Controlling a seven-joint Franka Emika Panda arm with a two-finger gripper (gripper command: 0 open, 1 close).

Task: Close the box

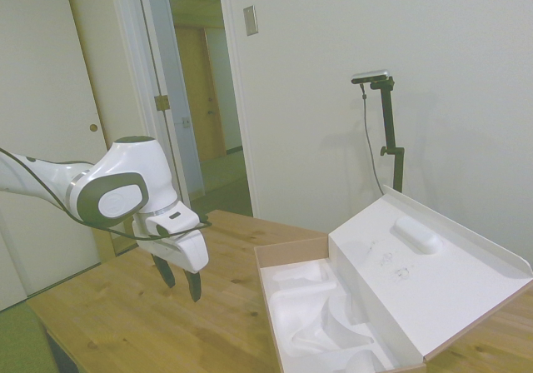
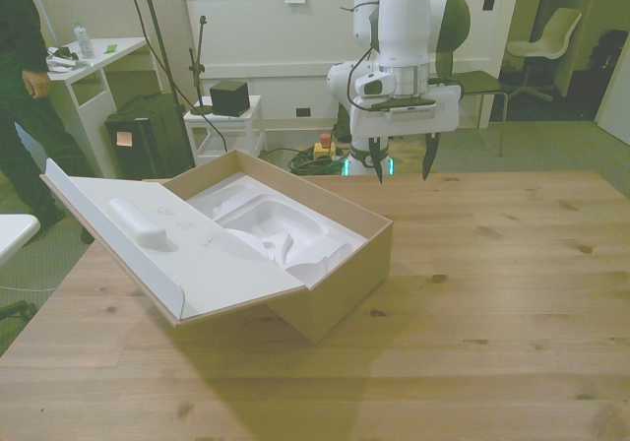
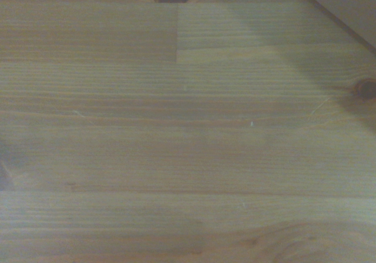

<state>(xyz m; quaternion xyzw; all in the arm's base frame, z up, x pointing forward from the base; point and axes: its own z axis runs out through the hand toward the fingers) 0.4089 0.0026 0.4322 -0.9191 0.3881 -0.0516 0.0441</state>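
The box [image 2: 335, 279] is a large shallow cardboard one, brown outside, with a moulded white tray insert [image 2: 281, 229] showing inside it. Its wide hinged lid [image 2: 167, 239] stands open, tilted back toward the front view's left, with a raised oblong bump [image 2: 138, 220] on its white inner face. In the side view the box [image 1: 287, 256] lies at the right, lid [image 1: 425, 265] leaning away. My gripper [image 2: 402, 170] hangs open and empty above the table near its far edge, apart from the box; in the side view the gripper [image 1: 181, 280] is left of the box. The wrist view holds bare wood and a corner of the box [image 3: 346, 2].
The wooden table [image 2: 492, 303] stretches out on the front view's right of the box. A person [image 2: 25, 77] stands off the table at the front view's far left, beside a white desk [image 2: 89, 67]. A small white shelf unit [image 2: 226, 126] and a chair [image 2: 541, 47] stand behind.
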